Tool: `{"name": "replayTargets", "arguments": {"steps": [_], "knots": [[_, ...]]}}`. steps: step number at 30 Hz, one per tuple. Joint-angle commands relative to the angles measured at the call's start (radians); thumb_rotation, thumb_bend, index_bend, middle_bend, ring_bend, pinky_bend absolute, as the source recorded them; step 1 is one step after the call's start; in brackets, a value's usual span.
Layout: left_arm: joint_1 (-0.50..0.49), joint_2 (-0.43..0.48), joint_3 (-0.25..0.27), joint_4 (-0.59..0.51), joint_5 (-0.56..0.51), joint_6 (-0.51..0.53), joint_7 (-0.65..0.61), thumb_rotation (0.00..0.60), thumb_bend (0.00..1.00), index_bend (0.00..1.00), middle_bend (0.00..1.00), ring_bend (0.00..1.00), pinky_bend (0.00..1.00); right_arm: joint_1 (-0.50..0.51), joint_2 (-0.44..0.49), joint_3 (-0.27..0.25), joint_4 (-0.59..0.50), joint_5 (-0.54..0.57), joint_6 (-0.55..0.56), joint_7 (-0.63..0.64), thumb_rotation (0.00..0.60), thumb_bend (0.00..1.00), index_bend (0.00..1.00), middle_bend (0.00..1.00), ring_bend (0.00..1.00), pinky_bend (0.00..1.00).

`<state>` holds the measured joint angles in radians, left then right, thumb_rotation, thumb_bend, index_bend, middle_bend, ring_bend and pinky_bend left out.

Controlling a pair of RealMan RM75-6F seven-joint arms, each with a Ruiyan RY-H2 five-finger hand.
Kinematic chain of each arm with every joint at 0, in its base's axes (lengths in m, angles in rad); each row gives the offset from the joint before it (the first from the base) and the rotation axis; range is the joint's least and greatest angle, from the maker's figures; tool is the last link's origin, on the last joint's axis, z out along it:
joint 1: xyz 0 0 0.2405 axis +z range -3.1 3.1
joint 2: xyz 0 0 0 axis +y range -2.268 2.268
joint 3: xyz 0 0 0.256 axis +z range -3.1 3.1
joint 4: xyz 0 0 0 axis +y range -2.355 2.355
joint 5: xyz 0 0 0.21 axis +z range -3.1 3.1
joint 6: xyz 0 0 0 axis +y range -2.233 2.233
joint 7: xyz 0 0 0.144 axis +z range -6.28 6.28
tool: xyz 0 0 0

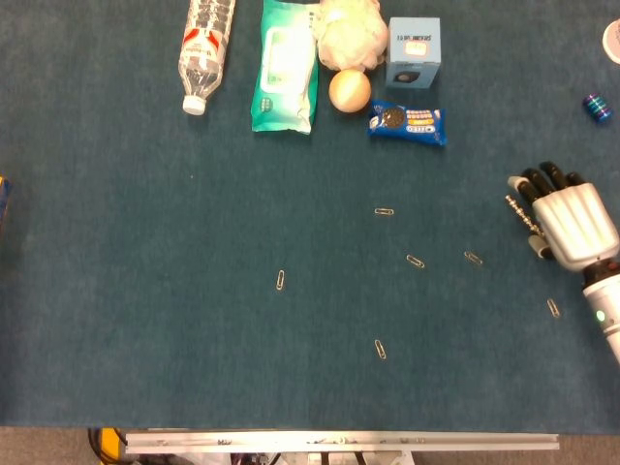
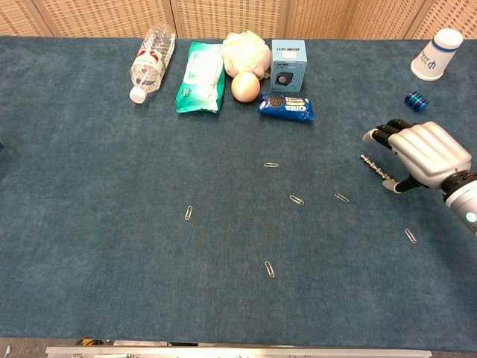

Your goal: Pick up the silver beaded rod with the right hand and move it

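near table's right edge, right hand [image 1: 573, 225] over silver beaded rod [image 1: 518, 216], fingers [image 2: 381, 134] curled; grip unclear.

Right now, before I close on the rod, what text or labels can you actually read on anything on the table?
None reads clearly.
Water bottle: red label, blurred.
Green wipes pack: print too small.
Blue box: a top line of text, illegible.
Blue cookie packet: lettering blurred.
Paper cup: blue print, unreadable.
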<state>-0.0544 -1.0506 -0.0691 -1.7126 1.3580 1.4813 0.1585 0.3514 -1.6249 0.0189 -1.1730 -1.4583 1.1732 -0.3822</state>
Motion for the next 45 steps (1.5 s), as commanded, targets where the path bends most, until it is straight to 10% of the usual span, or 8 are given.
{"name": "replayTargets", "arguments": {"steps": [1, 45], "knots": [[0.000, 0.000, 0.000, 0.000, -0.001, 0.000, 0.001, 0.600, 0.42, 0.35, 0.35, 0.25, 0.41, 0.002, -0.006, 0.008, 0.012, 0.012, -0.006, -0.007, 0.600, 0.15, 0.27, 0.26, 0.18, 0.38], [0.001, 0.001, -0.001, -0.003, -0.005, -0.002, 0.004, 0.600, 0.42, 0.35, 0.35, 0.25, 0.41, 0.000, -0.007, 0.049, 0.057, 0.062, 0.014, -0.024, 0.600, 0.15, 0.27, 0.26, 0.17, 0.37]]}}
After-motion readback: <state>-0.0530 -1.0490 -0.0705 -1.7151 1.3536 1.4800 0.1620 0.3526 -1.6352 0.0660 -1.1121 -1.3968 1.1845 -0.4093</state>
